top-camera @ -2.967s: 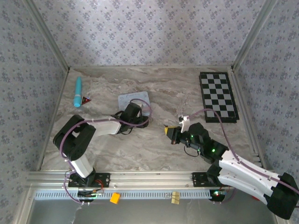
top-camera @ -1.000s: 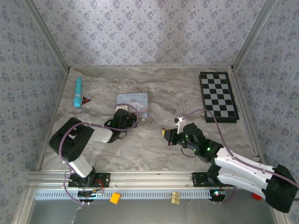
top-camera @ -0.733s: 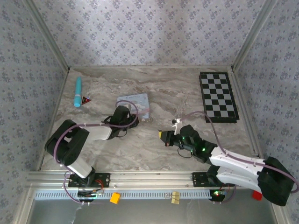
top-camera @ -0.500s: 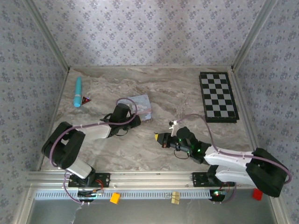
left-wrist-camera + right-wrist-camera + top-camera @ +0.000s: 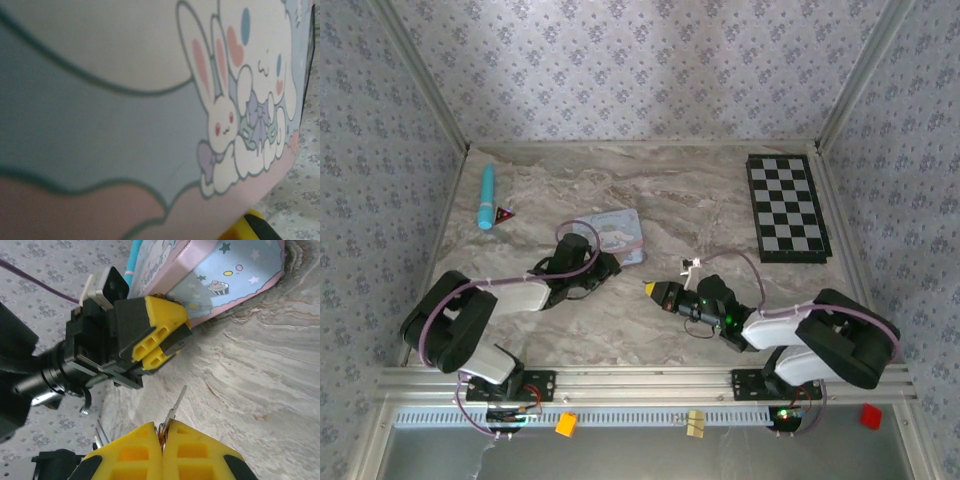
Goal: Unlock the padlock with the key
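The light-blue cartoon tin [image 5: 622, 232] lies tilted at mid-table, and its bunny picture [image 5: 125, 100] sits close in front of the left wrist camera. My left gripper [image 5: 605, 264] is at the tin's near edge. In the right wrist view its yellow fingers [image 5: 155, 315] are shut on a small dark block, the padlock [image 5: 176, 343], beside the tin [image 5: 235, 270]. My right gripper [image 5: 162, 432] is shut on a silver key [image 5: 177, 402]. The key's blade points at the left gripper, a short gap away. From above, the right gripper [image 5: 653, 289] lies just right of the left one.
A black-and-white chessboard [image 5: 787, 205] lies at the back right. A turquoise tube [image 5: 487, 195] and a small red triangle [image 5: 503, 214] are at the back left. Patterned walls enclose three sides. A yellow fingertip [image 5: 245, 230] shows under the tin.
The tin has shifted only a little, along with the left gripper. The right gripper has carried the key left, closing on the left gripper.
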Motion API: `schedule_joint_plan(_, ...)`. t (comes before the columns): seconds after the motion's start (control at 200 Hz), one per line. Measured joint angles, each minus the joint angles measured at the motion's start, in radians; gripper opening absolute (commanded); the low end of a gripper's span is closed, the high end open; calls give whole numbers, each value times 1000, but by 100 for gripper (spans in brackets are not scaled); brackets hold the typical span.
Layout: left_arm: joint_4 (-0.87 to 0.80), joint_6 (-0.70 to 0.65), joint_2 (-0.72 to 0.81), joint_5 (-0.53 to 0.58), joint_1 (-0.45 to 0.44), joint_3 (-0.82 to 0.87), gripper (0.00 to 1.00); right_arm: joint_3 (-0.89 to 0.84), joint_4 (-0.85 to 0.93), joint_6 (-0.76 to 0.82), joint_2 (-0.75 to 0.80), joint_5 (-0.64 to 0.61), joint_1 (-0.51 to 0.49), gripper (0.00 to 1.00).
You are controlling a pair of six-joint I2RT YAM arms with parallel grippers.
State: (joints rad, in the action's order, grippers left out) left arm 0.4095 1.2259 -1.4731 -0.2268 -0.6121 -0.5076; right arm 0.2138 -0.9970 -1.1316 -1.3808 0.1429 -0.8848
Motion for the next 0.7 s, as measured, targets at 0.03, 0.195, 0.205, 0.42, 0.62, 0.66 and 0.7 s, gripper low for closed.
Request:
schedule_joint_plan(0.03, 10, 13, 5, 9, -5, 6, 0, 0, -22, -8, -13, 0, 0, 0)
schedule_joint_plan(0.195, 53, 81, 49, 48, -31, 47, 0, 0, -133, -63, -93, -5, 0, 0)
schedule_joint_plan(0.205, 55, 83, 51, 50, -31, 48, 0, 0, -142, -66, -98, -5, 0, 0)
schedule_joint_plan(0.42, 115, 150, 60, 63, -38, 66, 0, 6, -249, -118, -193, -17, -4, 0)
schedule_joint_plan(0.62, 171, 199, 58, 66, -47, 70, 0, 32, -325, -161, -248, -30, -11, 0)
schedule_joint_plan(0.66, 182, 208, 58, 67, -51, 71, 0, 40, -335, -167, -259, -34, -15, 0)
schedule_joint_plan(0.7, 191, 216, 57, 66, -53, 71, 0, 44, -341, -171, -264, -36, -20, 0)
